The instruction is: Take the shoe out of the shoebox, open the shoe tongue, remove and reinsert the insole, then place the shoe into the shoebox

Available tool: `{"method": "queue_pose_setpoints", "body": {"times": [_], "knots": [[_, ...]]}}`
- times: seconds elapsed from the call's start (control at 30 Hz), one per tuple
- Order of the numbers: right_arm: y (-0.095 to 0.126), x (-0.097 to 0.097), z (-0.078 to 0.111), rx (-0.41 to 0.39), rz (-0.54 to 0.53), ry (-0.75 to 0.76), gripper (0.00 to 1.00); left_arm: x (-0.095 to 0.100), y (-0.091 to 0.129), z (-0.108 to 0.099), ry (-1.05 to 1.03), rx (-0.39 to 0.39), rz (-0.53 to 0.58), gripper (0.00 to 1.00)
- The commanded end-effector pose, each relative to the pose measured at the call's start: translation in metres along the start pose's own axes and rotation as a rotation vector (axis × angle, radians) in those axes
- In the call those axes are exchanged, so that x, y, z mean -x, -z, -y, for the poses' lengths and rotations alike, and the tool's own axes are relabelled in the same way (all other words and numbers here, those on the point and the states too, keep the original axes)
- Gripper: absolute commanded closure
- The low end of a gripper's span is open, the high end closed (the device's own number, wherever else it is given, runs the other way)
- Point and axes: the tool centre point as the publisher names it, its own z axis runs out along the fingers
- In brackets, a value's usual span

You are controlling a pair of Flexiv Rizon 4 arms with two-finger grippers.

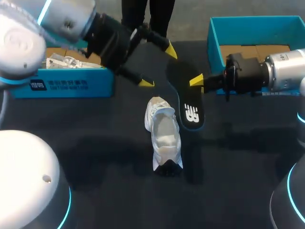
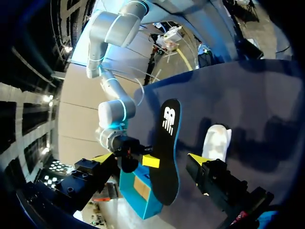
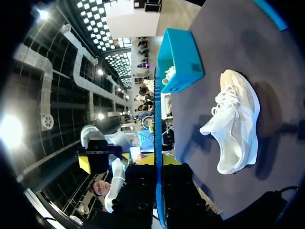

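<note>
A white shoe (image 1: 163,138) stands upright mid-table (image 1: 95,143). The right gripper (image 3: 157,161) pinches a black insole (image 1: 189,107) by its edge, just beside the shoe toward the right edge. The left gripper (image 1: 158,66) hangs wide apart over the insole's far end, holding nothing. Blue boxes sit at the far left (image 1: 62,86) and far right (image 1: 252,24) corners.
</note>
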Motion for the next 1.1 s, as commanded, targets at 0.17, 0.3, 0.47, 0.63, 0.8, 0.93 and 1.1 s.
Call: {"method": "queue_pose_setpoints", "body": {"times": [0.17, 0.3, 0.47, 0.63, 0.8, 0.93, 1.1], "knots": [[-0.006, 0.001, -0.006, -0.011, 0.007, 0.004, 1.0, 0.02, 0.004, -0.01, 0.006, 0.0, -0.686, 0.0], [-0.007, 0.002, -0.007, -0.013, 0.017, 0.006, 1.0, 0.026, 0.007, -0.014, -0.007, 0.015, -0.772, 0.0], [-0.009, 0.002, -0.008, -0.02, 0.016, 0.01, 1.0, 0.031, 0.007, -0.02, -0.043, 0.02, -0.858, 0.0], [-0.01, 0.001, -0.009, -0.025, 0.015, 0.015, 1.0, 0.041, 0.002, -0.02, -0.078, 0.037, -0.936, 0.0], [-0.011, 0.0, -0.008, -0.024, 0.01, 0.019, 1.0, 0.049, -0.004, -0.024, -0.07, 0.075, -1.005, 0.0], [-0.012, 0.001, -0.008, -0.015, 0.005, 0.02, 1.0, 0.056, -0.009, -0.026, -0.077, 0.108, -1.02, 0.0], [-0.012, 0.0, -0.008, -0.014, 0.002, 0.023, 1.0, 0.057, -0.012, -0.03, -0.091, 0.109, -1.01, 0.0]]}}
